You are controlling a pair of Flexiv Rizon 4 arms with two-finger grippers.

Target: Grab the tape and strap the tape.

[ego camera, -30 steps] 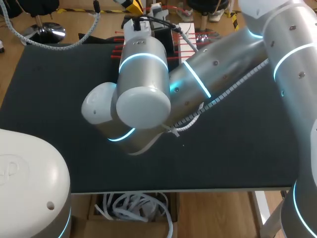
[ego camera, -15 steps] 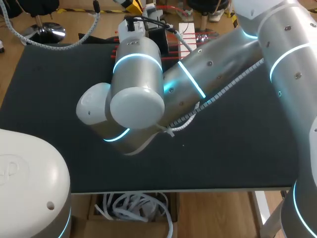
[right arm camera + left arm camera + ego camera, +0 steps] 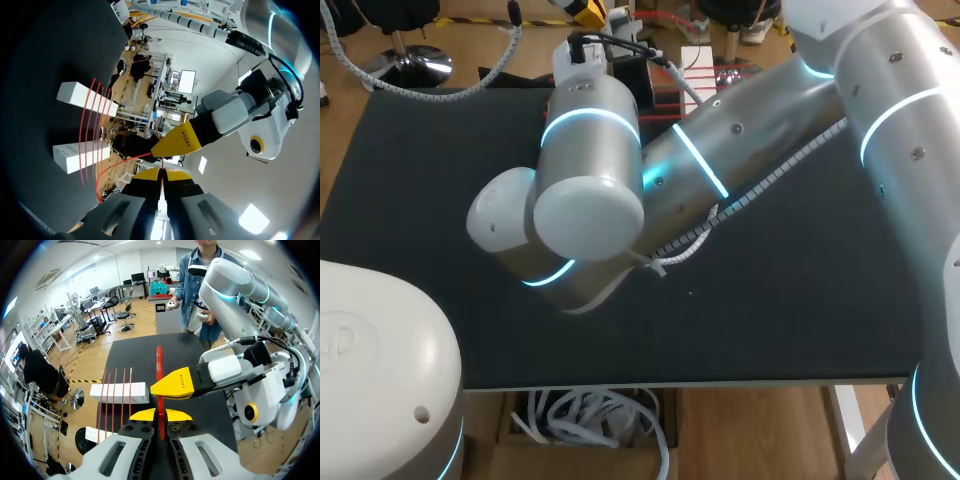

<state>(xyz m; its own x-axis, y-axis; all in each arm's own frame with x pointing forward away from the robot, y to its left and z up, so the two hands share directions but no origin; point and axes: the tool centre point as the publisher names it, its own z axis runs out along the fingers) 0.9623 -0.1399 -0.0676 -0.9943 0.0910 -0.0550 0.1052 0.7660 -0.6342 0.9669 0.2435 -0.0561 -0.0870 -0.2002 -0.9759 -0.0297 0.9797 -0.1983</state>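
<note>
Left wrist view: nearest, the left gripper [image 3: 160, 415] is seen pressed together on the tape [image 3: 159, 365], a thin red strip caught between its yellow tips. The tape's long axis is laid straight ahead, along the fingers, out over the table [image 3: 135, 347]. Just ahead of those tips the right gripper [image 3: 170, 385] is set crosswise from the side, its yellow point touching the same strip. In the right wrist view its own tips are likewise seen closed on the red line, so both are judged clamped on one strand, close together. Neither arm is nearer. The short span between the two grips is what the strapping is judged to turn on. Further out, beside the tape, two white blocks [image 3: 120, 392] are set apart, with spare strips [image 3: 116, 377] laid across them. In the head view both grippers are largely hidden behind the right arm [image 3: 740, 150] at the far edge.
</note>
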